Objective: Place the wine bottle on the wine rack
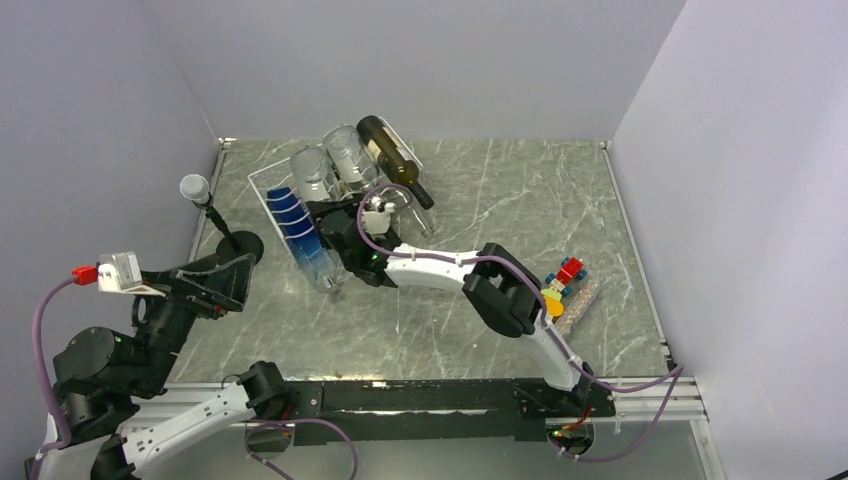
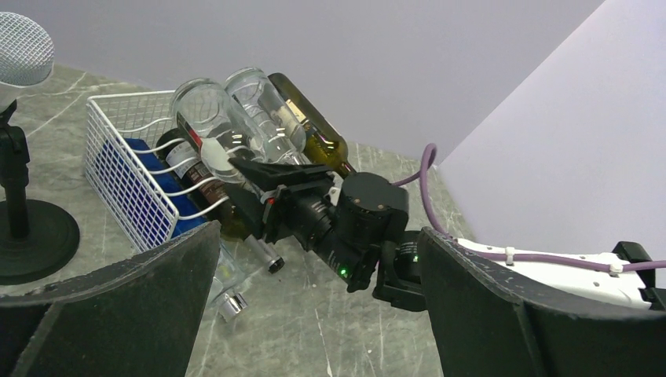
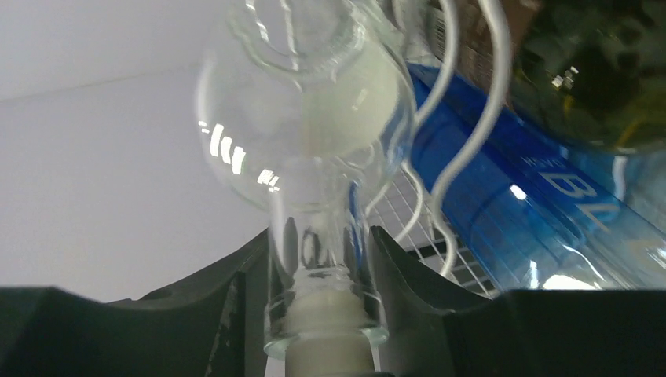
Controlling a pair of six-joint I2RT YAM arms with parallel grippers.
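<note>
1. Here we record the right gripper (image 3: pixel 318 251): jaws narrow, with one finger at each side of the neck of the clear bottle (image 3: pixel 314 118). Whether they pinch it we cannot tell.
2. Clear bottle: lying in the upper row of the rack (image 2: pixel 126 181), above a blue bottle (image 3: pixel 510 204) and near a dark bottle (image 1: pixel 395 160).
3. Left gripper (image 2: pixel 318 236): jaws spread wide, holding nothing.

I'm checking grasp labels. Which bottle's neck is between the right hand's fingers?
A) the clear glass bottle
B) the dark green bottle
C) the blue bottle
A: the right wrist view shows the neck of the clear glass bottle between the fingers of the right hand, with the blue bottle off to the side.
</note>
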